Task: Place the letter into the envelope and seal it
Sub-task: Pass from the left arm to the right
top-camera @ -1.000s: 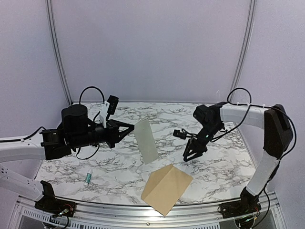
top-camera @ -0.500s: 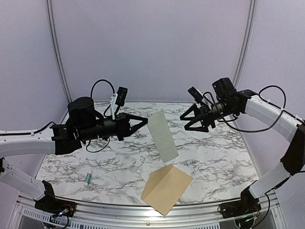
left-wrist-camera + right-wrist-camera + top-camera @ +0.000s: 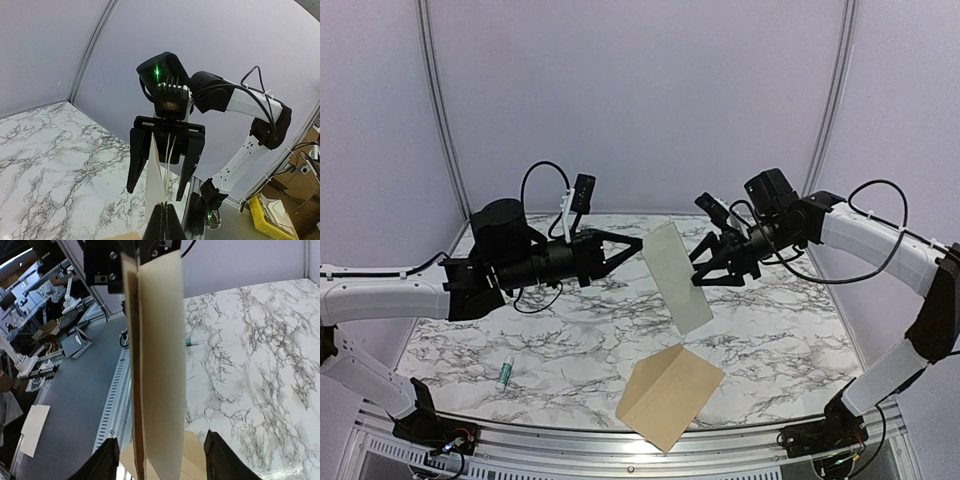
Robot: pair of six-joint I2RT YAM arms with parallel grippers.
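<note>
My left gripper (image 3: 642, 242) is shut on the upper left edge of the folded cream-white letter (image 3: 677, 278) and holds it in the air above the table's middle. In the left wrist view the closed fingertips (image 3: 165, 212) pinch the letter (image 3: 155, 175) edge-on. My right gripper (image 3: 695, 272) is open, with its fingers on either side of the letter's right edge; I see no contact. In the right wrist view the letter (image 3: 157, 365) hangs between the spread fingers (image 3: 105, 462). The tan envelope (image 3: 670, 395) lies flat on the table near the front edge, flap open.
A small green-and-white glue stick (image 3: 504, 373) lies on the marble table (image 3: 790, 340) at the front left; it also shows in the right wrist view (image 3: 191, 342). The metal rail (image 3: 570, 445) runs along the near edge.
The left gripper lifted the letter higher and to the right. The right gripper rose from near the table and came in to straddle the letter's right edge.
</note>
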